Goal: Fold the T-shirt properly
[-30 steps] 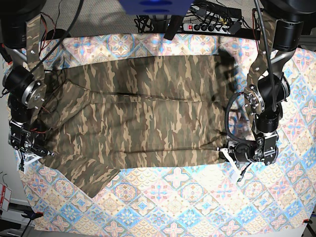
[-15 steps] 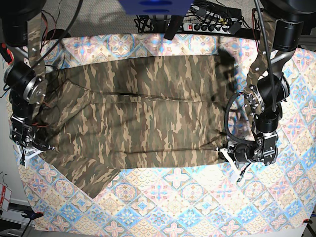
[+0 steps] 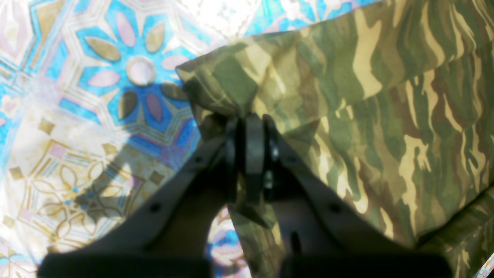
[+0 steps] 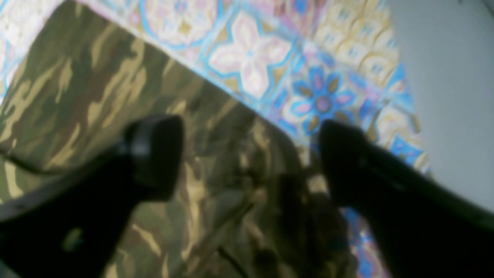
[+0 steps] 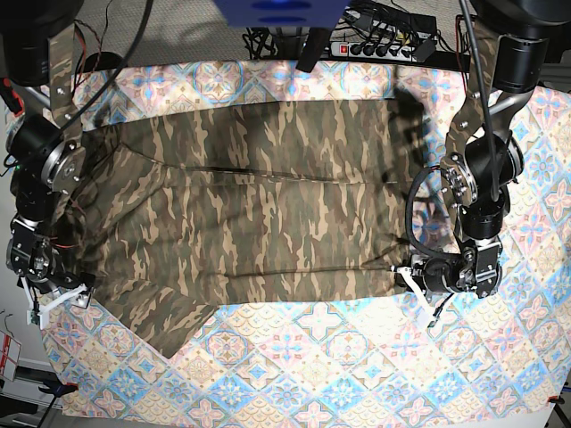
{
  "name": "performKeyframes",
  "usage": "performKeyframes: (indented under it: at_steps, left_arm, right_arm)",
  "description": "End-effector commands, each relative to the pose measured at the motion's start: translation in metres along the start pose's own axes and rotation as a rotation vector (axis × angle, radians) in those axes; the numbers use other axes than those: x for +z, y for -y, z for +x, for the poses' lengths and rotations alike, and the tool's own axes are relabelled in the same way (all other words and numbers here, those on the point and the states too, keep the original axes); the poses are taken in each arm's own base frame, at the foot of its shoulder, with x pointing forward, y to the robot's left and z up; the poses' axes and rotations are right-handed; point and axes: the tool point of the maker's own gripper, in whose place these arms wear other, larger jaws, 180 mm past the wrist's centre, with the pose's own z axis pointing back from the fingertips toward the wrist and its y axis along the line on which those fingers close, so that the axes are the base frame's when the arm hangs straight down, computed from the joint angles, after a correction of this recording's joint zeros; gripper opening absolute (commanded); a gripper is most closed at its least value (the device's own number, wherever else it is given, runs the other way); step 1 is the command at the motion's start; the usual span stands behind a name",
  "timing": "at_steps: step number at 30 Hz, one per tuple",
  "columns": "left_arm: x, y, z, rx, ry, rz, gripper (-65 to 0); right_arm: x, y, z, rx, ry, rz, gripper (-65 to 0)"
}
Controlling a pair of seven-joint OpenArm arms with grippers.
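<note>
Camouflage T-shirt (image 5: 259, 214), one only, lay spread across the tile-patterned cloth (image 5: 357, 357) that covered the worktop, its long side running between the two arms. Two pincers were in play. The left pincer (image 3: 249, 154) was clenched on a bunched corner of the shirt, fabric pinched between its closed tips. The right pincer (image 4: 247, 154) hung released, jaws wide apart over the shirt's edge where it met the cloth.
</note>
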Motion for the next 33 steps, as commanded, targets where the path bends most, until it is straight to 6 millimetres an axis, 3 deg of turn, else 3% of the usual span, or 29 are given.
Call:
performKeyframes:
  at_steps: [1, 3, 7, 14, 18, 22, 26, 33]
  left_arm:
    - [0.009, -0.004, 0.027, -0.013, 0.06, 0.008, -62.7]
    - [0.009, -0.004, 0.026, -0.013, 0.058, 0.008, -62.7]
    - [0.007, -0.005, 0.018, -0.008, 0.046, 0.008, -62.7]
    - [0.006, -0.003, 0.016, -0.006, 0.043, 0.005, -62.7]
    - [0.003, -0.004, 0.004, 0.001, 0.03, 0.006, -62.7]
    - [0.002, -0.004, 0.001, 0.003, 0.025, 0.005, -62.7]
    - [0.001, -0.004, -0.005, 0.008, 0.016, 0.004, -62.7]
    - [0.001, -0.005, -0.008, 0.009, 0.011, 0.006, -62.7]
  right_arm:
    - [0.006, 0.007, 0.032, 0.001, 0.081, -0.004, -4.7]
    - [0.005, -0.002, 0.035, 0.011, 0.106, 0.04, -3.6]
    - [0.0, -0.013, 0.021, 0.009, 0.117, 0.087, -5.1]
    - [-0.009, -0.028, -0.02, 0.054, 0.097, 0.118, -5.1]
    - [-0.004, 0.008, -0.025, 0.058, 0.12, 0.019, -5.1]
    - [-0.004, 0.011, -0.03, 0.089, 0.102, 0.014, -5.1]
    - [-0.006, 0.007, -0.05, 0.162, 0.052, 0.025, -6.0]
    - [-0.013, -0.035, -0.098, 0.173, -0.02, 0.096, -12.3]
